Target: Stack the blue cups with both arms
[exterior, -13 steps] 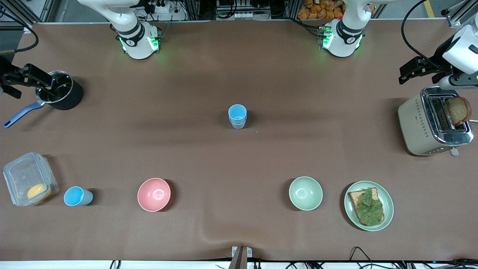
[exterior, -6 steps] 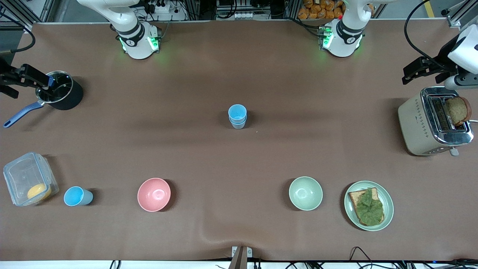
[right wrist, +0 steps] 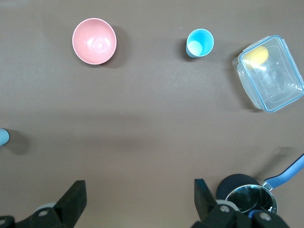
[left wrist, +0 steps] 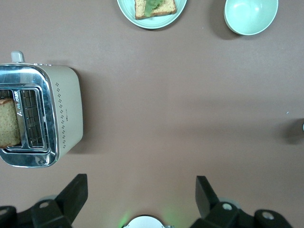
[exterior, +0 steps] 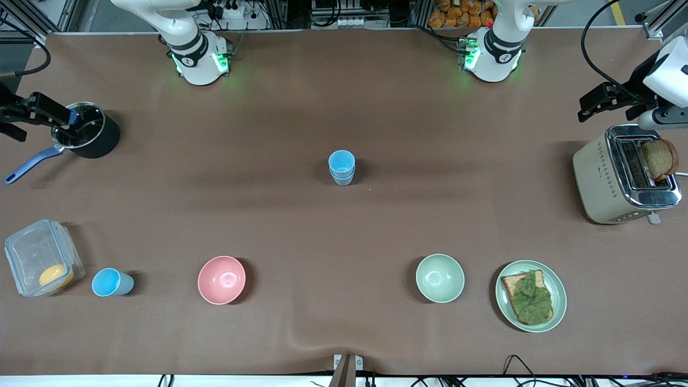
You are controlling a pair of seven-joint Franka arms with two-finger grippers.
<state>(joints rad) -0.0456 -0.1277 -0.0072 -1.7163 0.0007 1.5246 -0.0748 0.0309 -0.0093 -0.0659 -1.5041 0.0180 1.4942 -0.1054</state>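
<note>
Two stacked blue cups (exterior: 342,167) sit mid-table, seemingly well apart from both open grippers.

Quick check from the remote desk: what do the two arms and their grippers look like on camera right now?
Both arms are glossy white with dark joint bands; their rounded bases glow green. The left arm carries a black cable looping to its wrist. The left gripper and right gripper are black, boxy, two-fingered; the wrist views show wedge-shaped black fingers with small silver screws.

A robotics lab: aluminium frame (exterior: 32,16), cables (exterior: 596,37), brown-covered table (exterior: 376,226).
</note>
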